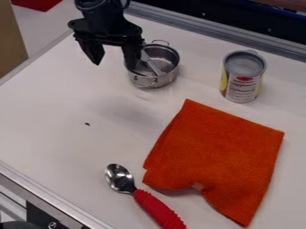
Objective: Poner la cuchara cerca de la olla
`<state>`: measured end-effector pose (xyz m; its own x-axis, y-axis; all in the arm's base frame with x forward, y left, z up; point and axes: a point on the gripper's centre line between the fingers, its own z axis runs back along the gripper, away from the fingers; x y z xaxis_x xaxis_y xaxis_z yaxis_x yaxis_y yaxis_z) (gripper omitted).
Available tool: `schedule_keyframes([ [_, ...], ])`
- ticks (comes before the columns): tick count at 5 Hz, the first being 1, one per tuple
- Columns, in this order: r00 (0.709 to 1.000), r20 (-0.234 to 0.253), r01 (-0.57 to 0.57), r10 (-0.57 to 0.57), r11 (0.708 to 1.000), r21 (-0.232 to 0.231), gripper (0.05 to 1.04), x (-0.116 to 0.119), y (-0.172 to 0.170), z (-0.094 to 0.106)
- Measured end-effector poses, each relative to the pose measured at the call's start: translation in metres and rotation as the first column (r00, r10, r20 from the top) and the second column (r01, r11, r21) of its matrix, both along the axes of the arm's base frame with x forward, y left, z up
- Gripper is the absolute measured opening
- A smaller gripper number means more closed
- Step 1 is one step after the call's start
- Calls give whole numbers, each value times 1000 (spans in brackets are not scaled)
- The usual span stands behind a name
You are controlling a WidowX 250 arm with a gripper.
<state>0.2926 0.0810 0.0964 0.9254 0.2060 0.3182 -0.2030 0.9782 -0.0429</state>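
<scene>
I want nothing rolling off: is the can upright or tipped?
Upright: the can stands on the table, its round top facing up.

The black arm (pixel 100 18) enters from the top edge, left of centre; its gripper (pixel 114 65) hangs downward, the two fingers (pixel 92 50) parted (quite widely, too) with tips pointing down.
</scene>
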Motion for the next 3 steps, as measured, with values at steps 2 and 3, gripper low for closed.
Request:
schedule_keyframes([
  [2, 998, -68, -11, 7, 998, -65, 1001, -27, -15, -11],
  [3, 991, -101, -96, 86, 990, -103, 1001, -50, -30, -3],
])
